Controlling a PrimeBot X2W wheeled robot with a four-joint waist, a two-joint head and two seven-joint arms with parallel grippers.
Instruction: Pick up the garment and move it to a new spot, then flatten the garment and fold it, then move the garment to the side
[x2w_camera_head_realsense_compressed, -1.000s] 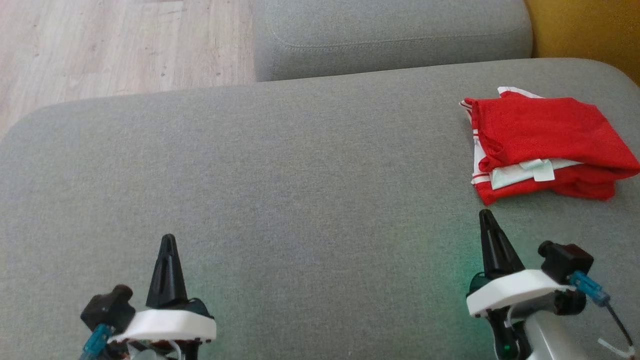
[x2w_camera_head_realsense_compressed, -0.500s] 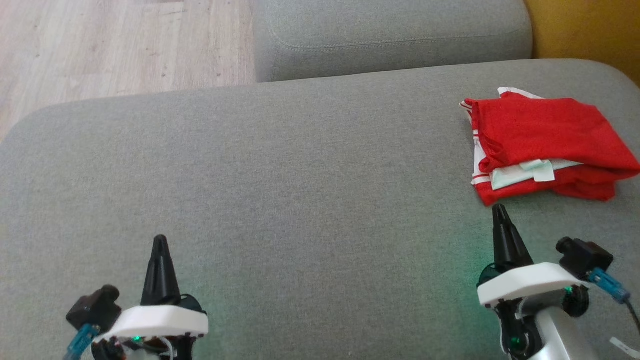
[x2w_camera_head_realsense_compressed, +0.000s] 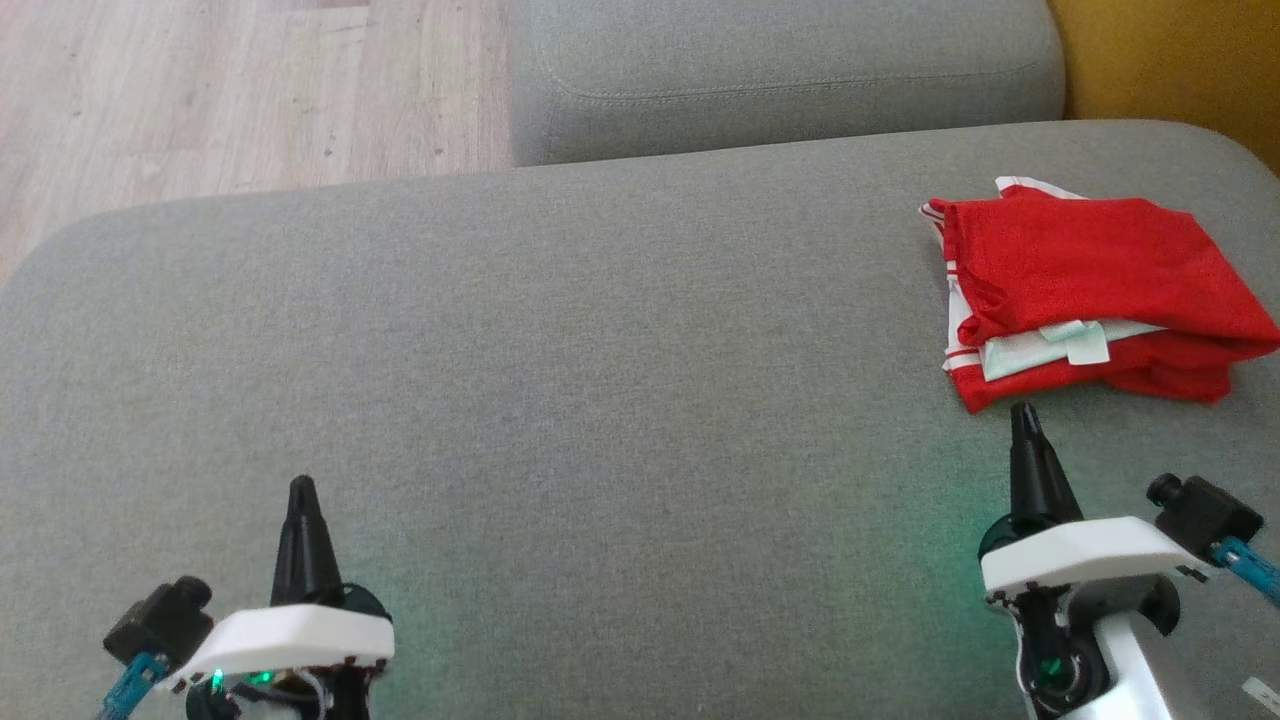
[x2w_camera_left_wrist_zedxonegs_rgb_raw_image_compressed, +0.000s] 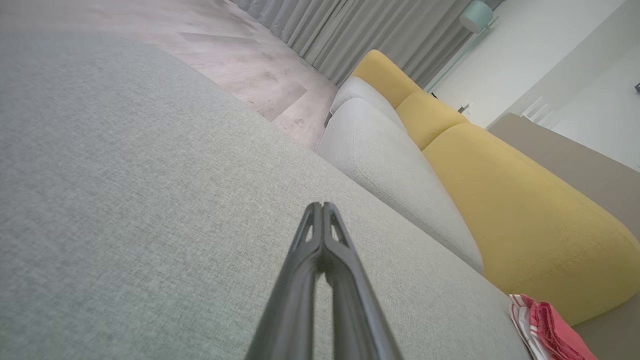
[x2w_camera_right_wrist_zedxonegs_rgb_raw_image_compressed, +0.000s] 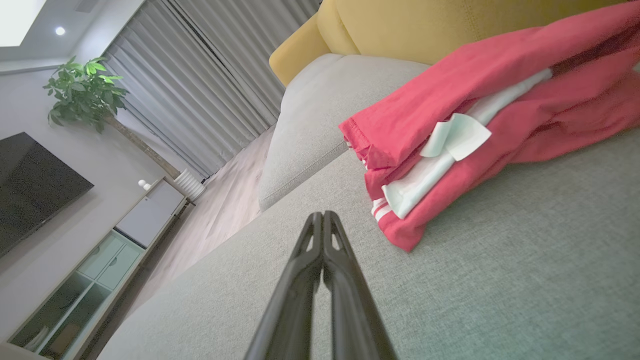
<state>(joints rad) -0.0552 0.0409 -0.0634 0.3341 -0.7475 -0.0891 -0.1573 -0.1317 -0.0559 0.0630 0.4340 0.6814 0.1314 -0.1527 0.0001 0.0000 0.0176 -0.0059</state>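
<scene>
The garment (x2w_camera_head_realsense_compressed: 1080, 290) is red with white trim and a pale label, and it lies folded in a small stack at the right side of the grey sofa seat (x2w_camera_head_realsense_compressed: 600, 350). It also shows close up in the right wrist view (x2w_camera_right_wrist_zedxonegs_rgb_raw_image_compressed: 480, 130) and at the lower right corner of the left wrist view (x2w_camera_left_wrist_zedxonegs_rgb_raw_image_compressed: 545, 330). My right gripper (x2w_camera_head_realsense_compressed: 1022, 412) is shut and empty, its tip just short of the garment's near edge, apart from it. My left gripper (x2w_camera_head_realsense_compressed: 301, 487) is shut and empty over bare seat at the lower left, far from the garment.
A second grey cushion (x2w_camera_head_realsense_compressed: 780, 70) adjoins the seat at the back. Yellow sofa backrests (x2w_camera_left_wrist_zedxonegs_rgb_raw_image_compressed: 500, 200) rise along the right. Wooden floor (x2w_camera_head_realsense_compressed: 200, 90) lies beyond the seat's far left edge. A plant (x2w_camera_right_wrist_zedxonegs_rgb_raw_image_compressed: 85, 90), a television and a cabinet stand across the room.
Both grippers have drifted outward in the head view: the left toward the left, the right toward the right. The garment has not moved.
</scene>
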